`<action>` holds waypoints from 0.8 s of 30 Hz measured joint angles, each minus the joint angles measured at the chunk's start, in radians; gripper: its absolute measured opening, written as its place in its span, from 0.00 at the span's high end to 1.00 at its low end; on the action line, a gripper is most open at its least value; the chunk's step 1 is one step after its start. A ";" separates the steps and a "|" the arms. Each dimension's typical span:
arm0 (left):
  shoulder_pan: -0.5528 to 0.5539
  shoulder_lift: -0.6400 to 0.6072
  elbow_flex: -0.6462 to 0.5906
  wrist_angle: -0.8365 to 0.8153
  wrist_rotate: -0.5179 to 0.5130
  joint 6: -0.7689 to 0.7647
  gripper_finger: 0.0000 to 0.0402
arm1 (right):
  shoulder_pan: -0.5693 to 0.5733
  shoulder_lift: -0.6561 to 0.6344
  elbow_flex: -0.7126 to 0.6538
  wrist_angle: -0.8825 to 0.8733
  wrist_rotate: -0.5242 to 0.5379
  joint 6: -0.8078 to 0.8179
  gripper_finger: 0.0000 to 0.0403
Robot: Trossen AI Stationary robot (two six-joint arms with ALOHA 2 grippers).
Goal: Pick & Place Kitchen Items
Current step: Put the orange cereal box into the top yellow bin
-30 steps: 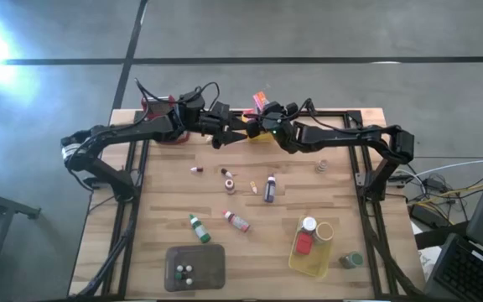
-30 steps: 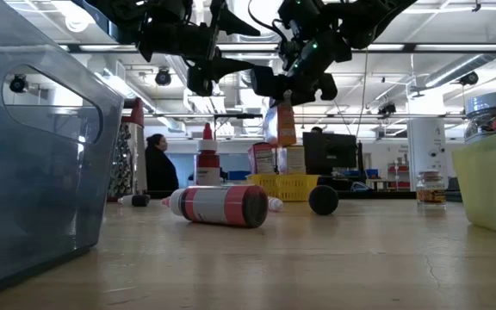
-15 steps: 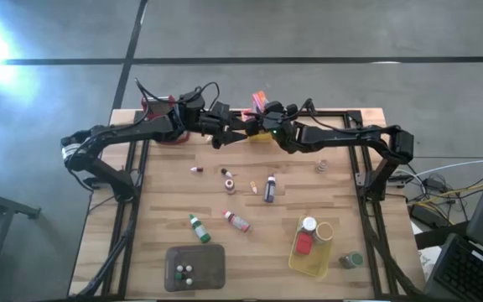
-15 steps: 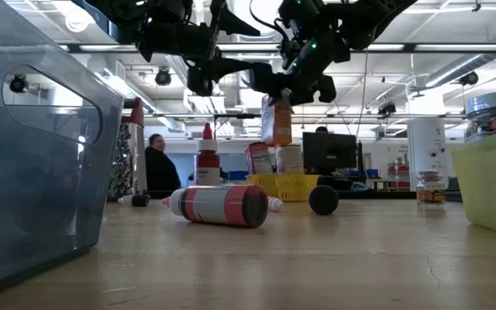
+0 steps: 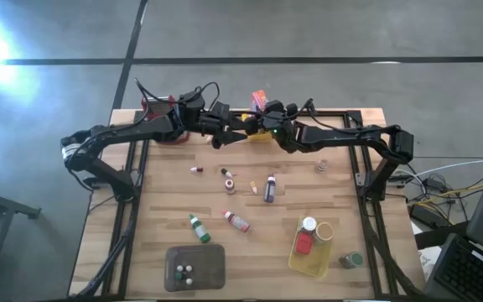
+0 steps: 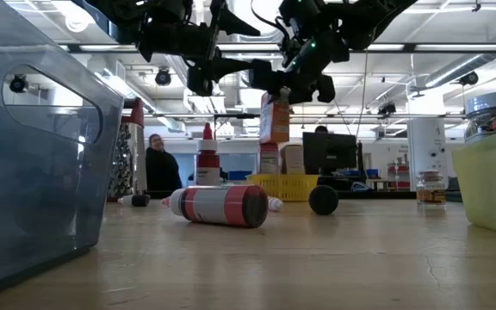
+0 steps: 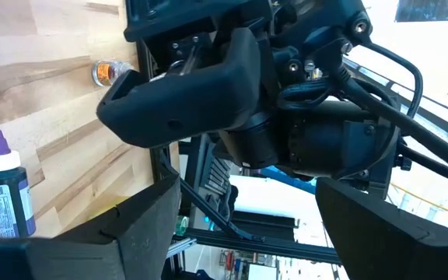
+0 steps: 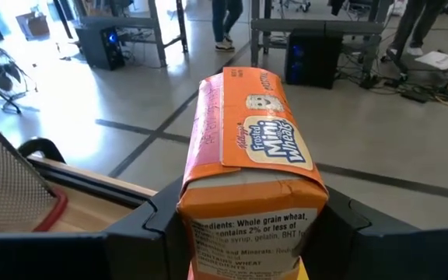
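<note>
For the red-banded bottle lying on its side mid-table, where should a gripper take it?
Across the body of the red-banded bottle, coming straight down from above. It lies flat with clear wood on both long sides, so the fingers can straddle its round barrel; the cap end looks too narrow.

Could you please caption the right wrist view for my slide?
Right claw shut on an orange cereal box.

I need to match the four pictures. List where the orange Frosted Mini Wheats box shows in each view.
High view: orange Frosted Mini Wheats box at the table's far edge, centre, in the right gripper.
Low view: hanging top centre, above the table, under the right gripper.
Left wrist view: not in it.
Right wrist view: fills the centre, clamped in the right gripper.
Shared landmark: the right gripper holding it.
</note>
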 joint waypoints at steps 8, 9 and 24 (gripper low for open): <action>0.000 0.000 0.000 0.000 0.000 0.000 0.24 | 0.000 0.008 0.000 0.015 0.022 0.040 0.56; 0.000 0.000 0.000 0.000 0.000 0.000 0.24 | 0.000 0.009 0.000 0.015 0.035 0.046 0.56; 0.000 0.000 0.000 0.000 0.000 0.000 0.24 | -0.003 0.009 -0.008 0.007 0.083 0.028 0.56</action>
